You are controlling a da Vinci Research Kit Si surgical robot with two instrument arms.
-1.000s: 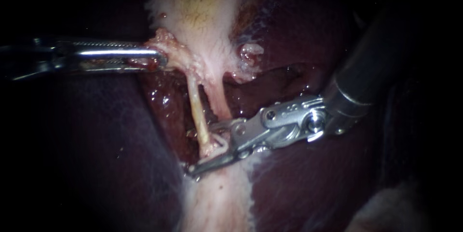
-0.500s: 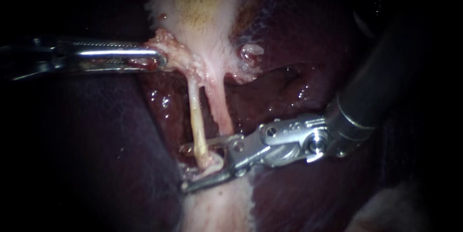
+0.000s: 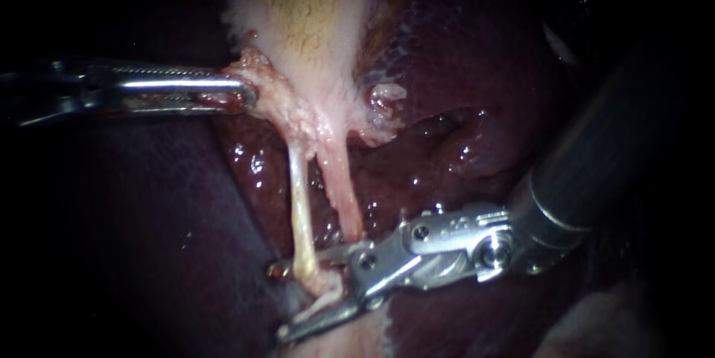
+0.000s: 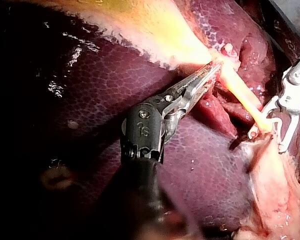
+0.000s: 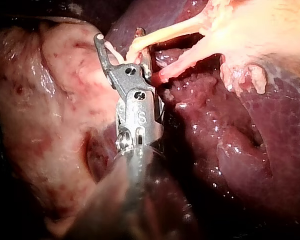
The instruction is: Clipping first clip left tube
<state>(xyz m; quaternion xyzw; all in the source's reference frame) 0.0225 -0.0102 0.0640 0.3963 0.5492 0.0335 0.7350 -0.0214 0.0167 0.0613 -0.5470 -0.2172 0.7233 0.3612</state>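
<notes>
Right instrument lower now — left tube pale, thin, taut.

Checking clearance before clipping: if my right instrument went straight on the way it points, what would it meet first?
The left tube, lying between the open jaws of the right instrument; past it probably the dark liver, though depth is unclear.
</notes>
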